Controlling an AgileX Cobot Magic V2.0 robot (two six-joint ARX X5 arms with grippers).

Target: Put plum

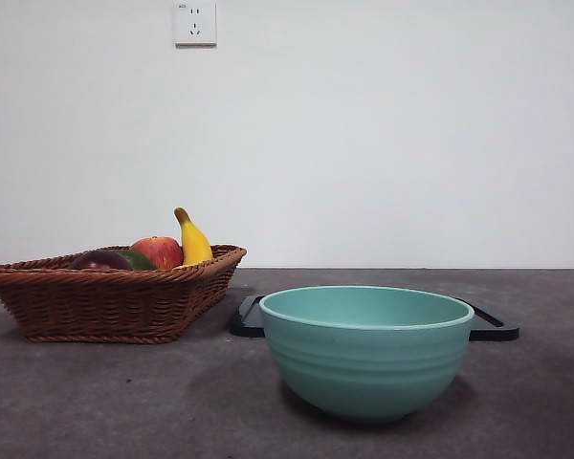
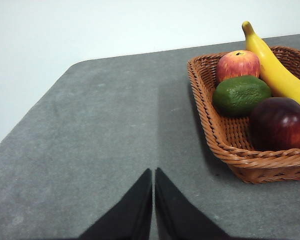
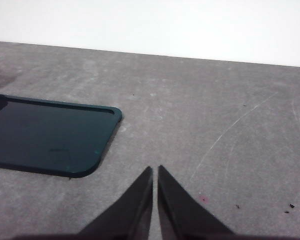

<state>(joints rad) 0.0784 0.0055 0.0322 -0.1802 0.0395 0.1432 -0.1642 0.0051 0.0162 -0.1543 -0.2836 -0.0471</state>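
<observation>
Dark maroon glossy plum (image 2: 279, 124) lies in the woven wicker basket (image 2: 208, 107); left claw (image 2: 153, 172) and right claw (image 3: 155, 170) pressed together above the grey worktop (image 2: 105, 130).

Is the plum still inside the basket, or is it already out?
Inside. The plum lies in the wicker basket beside the green fruit; neither gripper holds it.

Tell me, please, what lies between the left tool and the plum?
In the left wrist view, only bare grey table and the basket's near wicker wall separate the left tool from the plum.
</observation>
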